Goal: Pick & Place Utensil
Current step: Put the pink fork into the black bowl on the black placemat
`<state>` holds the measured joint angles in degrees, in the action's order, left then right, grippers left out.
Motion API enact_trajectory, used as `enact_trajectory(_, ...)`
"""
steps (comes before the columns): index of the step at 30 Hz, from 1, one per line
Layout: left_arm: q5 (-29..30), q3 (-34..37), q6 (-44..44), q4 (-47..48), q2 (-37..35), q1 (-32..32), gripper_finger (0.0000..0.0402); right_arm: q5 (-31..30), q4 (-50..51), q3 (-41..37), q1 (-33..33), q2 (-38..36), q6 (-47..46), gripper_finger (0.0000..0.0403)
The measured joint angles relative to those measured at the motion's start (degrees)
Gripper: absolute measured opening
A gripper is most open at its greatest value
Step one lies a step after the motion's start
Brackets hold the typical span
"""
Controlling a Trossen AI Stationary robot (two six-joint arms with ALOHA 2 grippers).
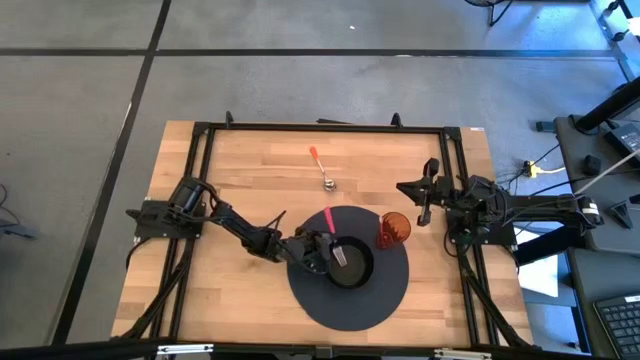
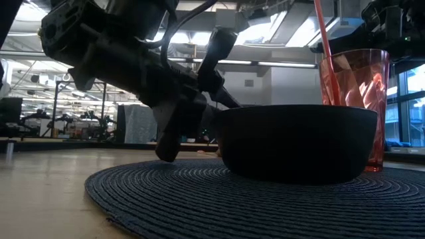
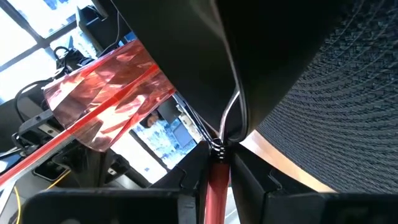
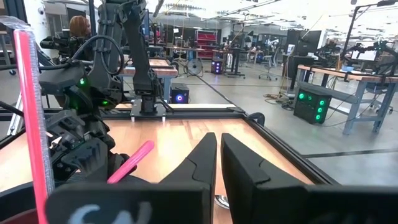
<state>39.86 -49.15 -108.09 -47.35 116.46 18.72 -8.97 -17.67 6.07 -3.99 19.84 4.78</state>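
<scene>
Centrally, a wooden worktop (image 1: 240,170) is seen from above, with a round dark woven mat (image 1: 375,300) laid on its near half. On the mat a black bowl (image 1: 352,266) is set, and a translucent red cup (image 1: 393,229) holding a pink straw stands just beside it at the mat's edge. The left tool (image 1: 322,247) is positioned at the bowl's rim, closed on a pink-handled whisk (image 1: 331,232) whose wire end is lowered into the bowl. The right tool (image 1: 424,205) is held near the worktop's right edge, its fingers nearly together, gripping nothing. A smaller orange-handled utensil (image 1: 320,168) lies on bare wood, well apart from the mat.
</scene>
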Motion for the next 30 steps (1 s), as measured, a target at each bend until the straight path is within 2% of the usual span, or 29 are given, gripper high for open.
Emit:
enact_trajectory(24,3.2,-0.2,-1.2,0.0,-0.1,1.6,0.0055,0.0,0.4,0.0,0.0,0.0,0.0,0.0026)
enact_trajectory(30,5.6,-0.3,-2.2,-0.6,-0.1,2.5,0.0055,0.0,0.8,0.0,0.0,0.0,0.0,0.0026)
